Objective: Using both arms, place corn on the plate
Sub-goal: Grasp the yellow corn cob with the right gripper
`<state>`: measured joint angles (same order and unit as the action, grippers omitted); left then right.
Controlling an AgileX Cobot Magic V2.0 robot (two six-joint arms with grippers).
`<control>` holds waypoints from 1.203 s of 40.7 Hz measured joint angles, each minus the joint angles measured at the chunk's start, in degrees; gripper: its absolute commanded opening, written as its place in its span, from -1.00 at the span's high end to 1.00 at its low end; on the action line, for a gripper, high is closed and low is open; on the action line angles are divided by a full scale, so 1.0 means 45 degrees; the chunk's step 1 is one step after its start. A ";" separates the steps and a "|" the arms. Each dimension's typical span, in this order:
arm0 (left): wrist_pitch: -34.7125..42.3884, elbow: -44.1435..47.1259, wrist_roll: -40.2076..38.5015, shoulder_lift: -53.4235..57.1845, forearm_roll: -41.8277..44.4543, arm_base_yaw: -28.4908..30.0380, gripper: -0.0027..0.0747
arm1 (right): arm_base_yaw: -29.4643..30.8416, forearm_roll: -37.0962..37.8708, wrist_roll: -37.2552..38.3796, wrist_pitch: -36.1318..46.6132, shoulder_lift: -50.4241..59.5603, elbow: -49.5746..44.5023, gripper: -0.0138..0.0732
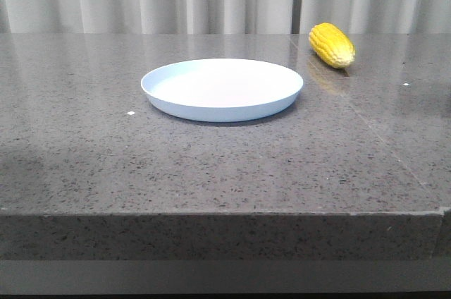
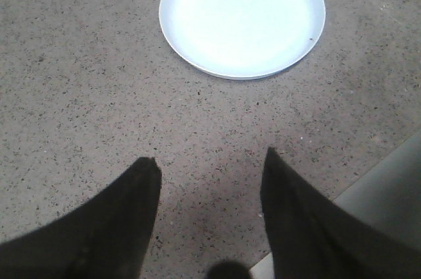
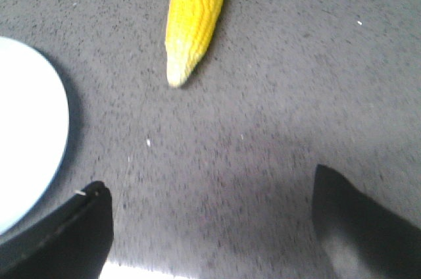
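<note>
The yellow corn (image 1: 332,44) lies on the grey stone table at the back right, beside and apart from the plate (image 1: 222,89), which stands empty near the table's middle. Only a bit of my right gripper shows in the front view, at the right edge. In the left wrist view my left gripper (image 2: 212,160) is open and empty over bare table, with the plate (image 2: 242,18) well ahead of it. In the right wrist view my right gripper (image 3: 210,183) is open wide and empty, the corn (image 3: 195,12) lies ahead with its pale tip toward the fingers, and the plate's rim (image 3: 59,127) shows at the side.
The table's front edge (image 1: 225,212) runs across the front view, and a seam crosses the tabletop on the right. A pale curtain hangs behind the table. The table's edge also shows in the left wrist view (image 2: 375,180).
</note>
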<state>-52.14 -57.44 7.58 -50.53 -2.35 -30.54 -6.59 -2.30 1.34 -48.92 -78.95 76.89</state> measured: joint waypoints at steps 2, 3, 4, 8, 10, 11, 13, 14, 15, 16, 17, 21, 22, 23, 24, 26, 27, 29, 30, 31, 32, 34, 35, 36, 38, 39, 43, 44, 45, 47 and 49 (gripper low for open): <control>0.0000 0.0000 0.0000 0.0000 0.0000 0.0000 0.01 | -0.0050 0.0000 0.0000 -0.0186 -0.0779 0.0876 -0.78; 0.0000 0.0000 0.0000 0.0000 0.0000 0.0000 0.01 | -0.0082 0.0000 -0.0022 -0.0235 -0.1104 0.1099 -0.78; 0.0000 0.0000 0.0000 0.0000 0.0000 0.0000 0.01 | -0.0137 0.0000 -0.0022 -0.0334 -0.1430 0.1536 -0.78; 0.0000 0.0000 0.0000 0.0000 0.0000 0.0000 0.01 | -0.0184 -0.0023 -0.0022 -0.0597 -0.2987 0.3002 -0.78; 0.0000 0.0000 0.0000 0.0000 0.0000 0.0000 0.01 | -0.0184 -0.0027 -0.0022 -0.0680 -0.3682 0.3698 -0.78; 0.0008 0.0000 0.0000 0.0000 0.0000 0.0000 0.01 | -0.0184 -0.0027 -0.0022 -0.0701 -0.3978 0.3982 -0.78; 0.0008 0.0000 0.0000 0.0000 0.0000 0.0000 0.01 | -0.0184 -0.0048 -0.0022 -0.0701 -0.4644 0.4627 -0.78; 0.0008 0.0000 0.0000 0.0000 0.0000 0.0000 0.01 | -0.0184 -0.0048 -0.0022 -0.0701 -0.4925 0.4968 -0.78; 0.0008 0.0000 0.0000 0.0000 0.0000 0.0000 0.01 | -0.0184 -0.0048 -0.0022 -0.0701 -0.5198 0.5209 -0.78; 0.0008 0.0000 0.0000 0.0000 0.0000 0.0000 0.01 | -0.0184 -0.0048 -0.0022 -0.0701 -0.5552 0.5448 -0.78; 0.0008 0.0000 0.0000 0.0000 0.0000 0.0000 0.01 | -0.0184 -0.0048 -0.0022 -0.0736 -0.5902 0.5826 -0.78; 0.0008 0.0000 0.0000 0.0000 0.0000 0.0000 0.01 | -0.0184 -0.0048 -0.0022 -0.0733 -0.6972 0.6696 -0.78; 0.0008 0.0000 0.0000 0.0000 0.0000 0.0000 0.01 | -0.0184 -0.0048 -0.0022 -0.0733 -0.7204 0.6878 -0.78; 0.0008 0.0000 0.0000 0.0000 0.0000 0.0000 0.01 | -0.0184 -0.0048 -0.0022 -0.0733 -0.7507 0.7103 -0.78; 0.0008 0.0000 0.0000 0.0000 0.0000 0.0000 0.01 | -0.0184 -0.0048 -0.0022 -0.0707 -0.7725 0.7256 -0.78; 0.0008 0.0000 0.0000 0.0000 0.0000 0.0000 0.01 | -0.0184 -0.0048 -0.0022 -0.0679 -0.8204 0.7568 -0.78; 0.0008 0.0000 0.0000 0.0000 0.0000 0.0000 0.01 | -0.0184 -0.0048 -0.0022 -0.0623 -0.8394 0.7681 -0.78; 0.0008 0.0000 0.0000 0.0000 0.0000 0.0000 0.01 | -0.0184 -0.0076 -0.0022 -0.0519 -0.8802 0.7890 -0.78; 0.0008 0.0000 0.0000 0.0000 0.0000 0.0000 0.01 | -0.0184 -0.0076 -0.0022 -0.0440 -0.8960 0.7955 -0.78; 0.0008 0.0000 0.0000 0.0000 0.0000 0.0000 0.01 | -0.0184 -0.0105 -0.0022 -0.0327 -0.9108 0.7990 -0.78; 0.0008 0.0000 0.0000 0.0000 0.0000 0.0000 0.01 | -0.0184 -0.0137 -0.0022 -0.0228 -0.9293 0.8042 -0.78; 0.0008 0.0000 0.0000 0.0000 0.0000 0.0000 0.01 | -0.0184 -0.0160 -0.0022 -0.0039 -0.9552 0.8133 -0.77; 0.0008 0.0000 0.0000 0.0000 0.0000 0.0000 0.01 | -0.0184 -0.0182 -0.0022 0.0037 -0.9700 0.8201 -0.74; 0.0008 0.0000 0.0000 0.0000 0.0000 0.0000 0.01 | -0.0184 -0.0182 -0.0022 0.0080 -0.9804 0.8229 -0.68; 0.0008 0.0000 0.0000 0.0000 0.0000 0.0000 0.01 | -0.0184 -0.0182 -0.0022 0.0185 -0.9968 0.8228 -0.49; 0.0008 0.0000 0.0000 0.0000 0.0000 0.0000 0.01 | -0.0184 -0.0182 -0.0022 0.0185 -1.0001 0.8228 -0.34; 0.0008 0.0000 0.0000 0.0000 0.0000 0.0000 0.01 | -0.0204 -0.0206 -0.0022 0.0237 -1.0062 0.8228 0.04; 0.0008 0.0000 0.0000 0.0000 0.0000 0.0000 0.01 | -0.0204 -0.0206 -0.0022 0.0237 -1.0062 0.8228 0.07; 0.0008 0.0000 0.0000 0.0000 0.0000 0.0000 0.01 | -0.0204 -0.0206 -0.0022 0.0237 -1.0062 0.8256 0.06; 0.0008 0.0000 0.0000 0.0000 0.0000 0.0000 0.01 | -0.0204 -0.0206 -0.0022 0.0237 -1.0062 0.8253 0.04; 0.0008 0.0000 0.0000 0.0000 0.0000 0.0000 0.01 | -0.0204 -0.0206 -0.0022 0.0237 -1.0062 0.8253 0.04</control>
<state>-52.11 -57.44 7.58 -50.53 -2.35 -30.54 -7.51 -3.23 1.24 -47.85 -124.23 114.03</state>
